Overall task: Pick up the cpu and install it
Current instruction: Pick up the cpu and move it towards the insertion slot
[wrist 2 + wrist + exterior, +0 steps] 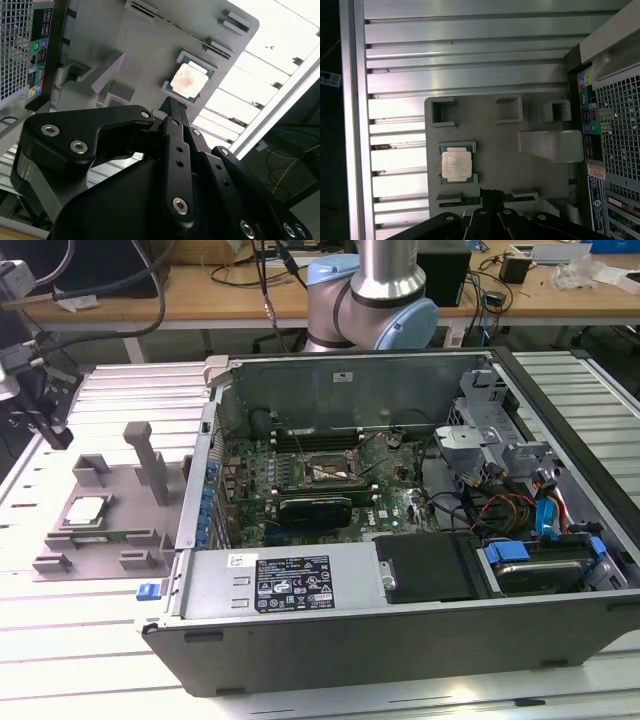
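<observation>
Second wrist view, gripper (169,102): the black fingers run forward to one narrow tip and look closed against each other, with nothing between them.
First wrist view, gripper (490,192): the same closed tip shows, and the linkage bars on either side converge on it. It touches nothing and hangs above the edge of the fixture plate (500,150).
Gripper to cpu: the tip is near the cpu (190,81) but apart from it, and the chip's whole outline is visible past the fingers.
Cpu, place: it lies flat and metal side up in a shallow framed recess of the grey fixture plate (115,495). The exterior view has the cpu (85,510) toward its left side, outside the computer case (400,660). It is not in the socket (322,472).
Cpu, handling: judged light, thin and rigid. The bright lid (456,165) looks smooth and likely slippery. The underside contacts and the green board edge are probably delicate, so it should tolerate little squeeze and no tilt.
Cpu, where to hold: two opposite side edges look best, at the sides where the recess frame leaves a gap. Pressing on the lid would give no grip.
Fixture plate: it rests on the ribbed aluminium table (470,30), just beside the case's rear panel (615,150), and has several raised blocks and empty pockets.
Socket: it sits mid-motherboard inside the open case and appears vacant, well apart from the chip.
</observation>
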Motion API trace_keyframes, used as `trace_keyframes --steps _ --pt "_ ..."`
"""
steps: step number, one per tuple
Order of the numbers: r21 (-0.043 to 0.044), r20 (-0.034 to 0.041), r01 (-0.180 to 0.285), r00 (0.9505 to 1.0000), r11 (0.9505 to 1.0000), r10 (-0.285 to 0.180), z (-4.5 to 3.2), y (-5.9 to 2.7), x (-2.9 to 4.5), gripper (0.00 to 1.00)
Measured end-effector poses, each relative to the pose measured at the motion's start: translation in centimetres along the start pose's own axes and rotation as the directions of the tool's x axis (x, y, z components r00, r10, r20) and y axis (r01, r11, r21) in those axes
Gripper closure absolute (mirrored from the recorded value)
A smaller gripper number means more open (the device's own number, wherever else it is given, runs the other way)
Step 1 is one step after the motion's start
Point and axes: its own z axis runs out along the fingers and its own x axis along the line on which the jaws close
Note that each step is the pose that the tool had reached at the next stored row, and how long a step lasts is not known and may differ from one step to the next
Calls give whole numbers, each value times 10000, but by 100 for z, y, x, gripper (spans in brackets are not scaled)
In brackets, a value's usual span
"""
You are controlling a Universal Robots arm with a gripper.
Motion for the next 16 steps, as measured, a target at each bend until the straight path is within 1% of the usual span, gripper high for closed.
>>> trace_keyframes --steps 2,5,8,16 --pt "-2 8 0 10000 10000 0 39 -3 22 89" --pt "-14 12 0 10000 10000 0 79 -7 40 89" --pt "-29 15 -2 10000 10000 2 140 -11 65 89" --pt "-68 17 -3 10000 10000 3 249 -22 125 89"
